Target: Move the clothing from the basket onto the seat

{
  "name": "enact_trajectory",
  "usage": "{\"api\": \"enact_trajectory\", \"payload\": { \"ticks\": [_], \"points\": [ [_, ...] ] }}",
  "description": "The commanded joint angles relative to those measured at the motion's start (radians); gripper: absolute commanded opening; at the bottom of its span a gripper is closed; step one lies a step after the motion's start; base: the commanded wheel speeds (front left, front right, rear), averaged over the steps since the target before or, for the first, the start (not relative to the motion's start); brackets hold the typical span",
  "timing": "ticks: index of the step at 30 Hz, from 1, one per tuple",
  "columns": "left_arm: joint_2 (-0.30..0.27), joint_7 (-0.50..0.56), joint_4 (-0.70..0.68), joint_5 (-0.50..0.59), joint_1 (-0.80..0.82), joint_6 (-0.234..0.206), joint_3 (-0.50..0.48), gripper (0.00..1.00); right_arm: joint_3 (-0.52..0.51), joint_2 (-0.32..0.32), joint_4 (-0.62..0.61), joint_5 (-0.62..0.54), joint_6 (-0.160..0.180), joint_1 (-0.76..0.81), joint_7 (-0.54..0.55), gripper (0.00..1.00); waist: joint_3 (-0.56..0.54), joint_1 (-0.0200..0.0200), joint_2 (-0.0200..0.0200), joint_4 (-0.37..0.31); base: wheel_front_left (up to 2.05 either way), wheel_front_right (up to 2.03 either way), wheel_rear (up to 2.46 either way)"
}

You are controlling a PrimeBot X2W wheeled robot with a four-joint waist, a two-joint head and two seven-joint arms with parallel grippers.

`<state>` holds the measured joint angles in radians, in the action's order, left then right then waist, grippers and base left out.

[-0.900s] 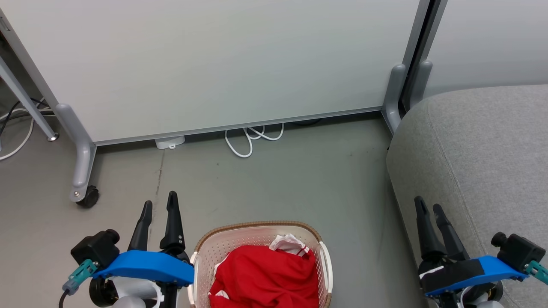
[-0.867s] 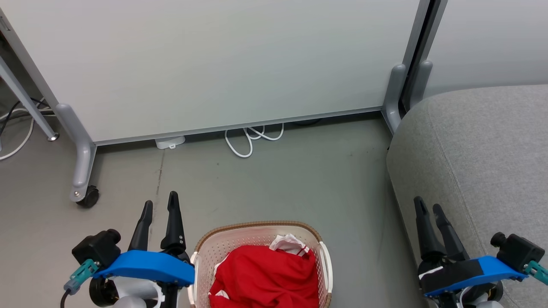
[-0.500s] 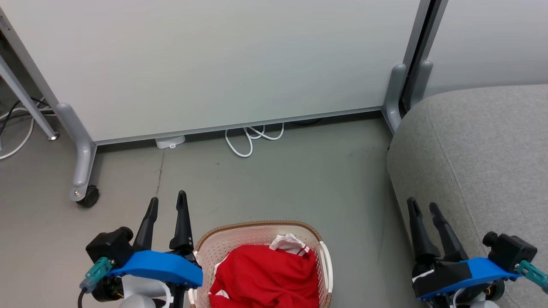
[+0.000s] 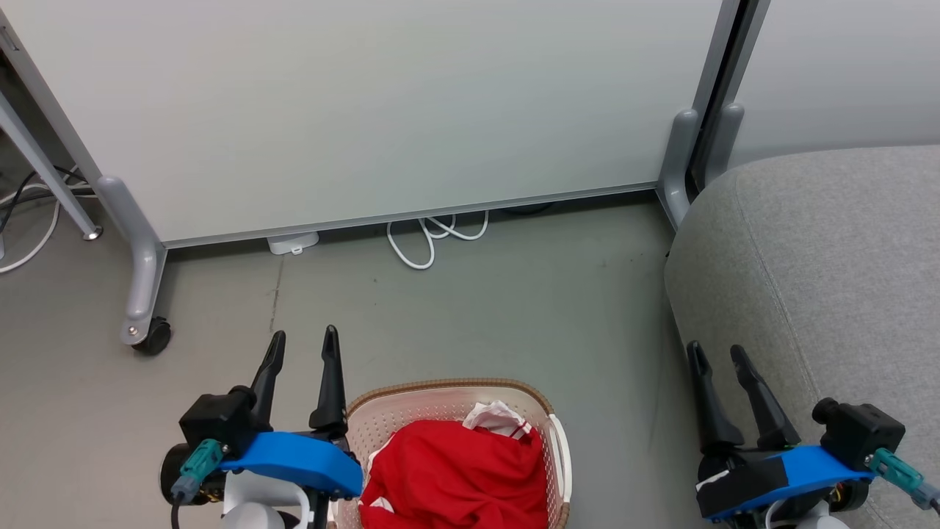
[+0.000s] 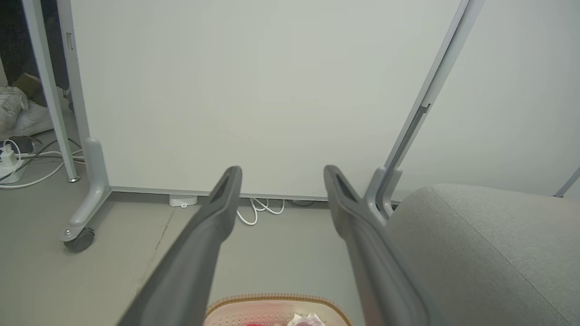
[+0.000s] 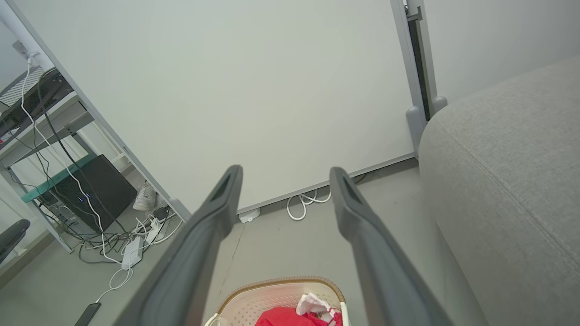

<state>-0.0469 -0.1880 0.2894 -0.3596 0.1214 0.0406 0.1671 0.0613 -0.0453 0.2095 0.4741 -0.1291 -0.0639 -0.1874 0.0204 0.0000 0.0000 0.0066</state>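
My left gripper (image 4: 304, 332) and right gripper (image 4: 713, 347) both stand spread wide, holding nothing. The clothing (image 4: 448, 470) lies heaped in the basket (image 4: 440, 383), nearer me than either pair of fingertips, just right of the left fingers and well left of the right ones. I'd tip one wrist down and pinch a raised fold from above, staying clear of the rim. The fabric is soft, crumpled red with white trim. The basket is perforated cream plastic with a braided-look edge. The seat (image 4: 822, 257), a rounded grey weave, runs beside and beyond the right fingers.
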Motion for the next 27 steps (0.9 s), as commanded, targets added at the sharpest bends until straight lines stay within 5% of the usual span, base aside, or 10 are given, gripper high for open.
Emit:
{"api": "enact_trajectory", "payload": {
  "ticks": [1, 27],
  "points": [
    [-0.004, -0.011, -0.002, 0.025, 0.020, -0.003, 0.005, 1.00, 0.004, -0.006, -0.006, -0.025, -0.002, 0.001, -0.011, 1.00, 0.000, 0.0000, 0.0000, 0.000, 0.00, 0.00, 0.00],
    [-0.005, -0.063, 0.031, 0.207, 0.027, 0.011, 0.058, 1.00, 0.037, -0.007, -0.011, -0.218, -0.002, 0.016, -0.062, 1.00, -0.002, 0.0000, 0.0000, 0.004, 0.00, 0.00, 0.00]
  ]
}}
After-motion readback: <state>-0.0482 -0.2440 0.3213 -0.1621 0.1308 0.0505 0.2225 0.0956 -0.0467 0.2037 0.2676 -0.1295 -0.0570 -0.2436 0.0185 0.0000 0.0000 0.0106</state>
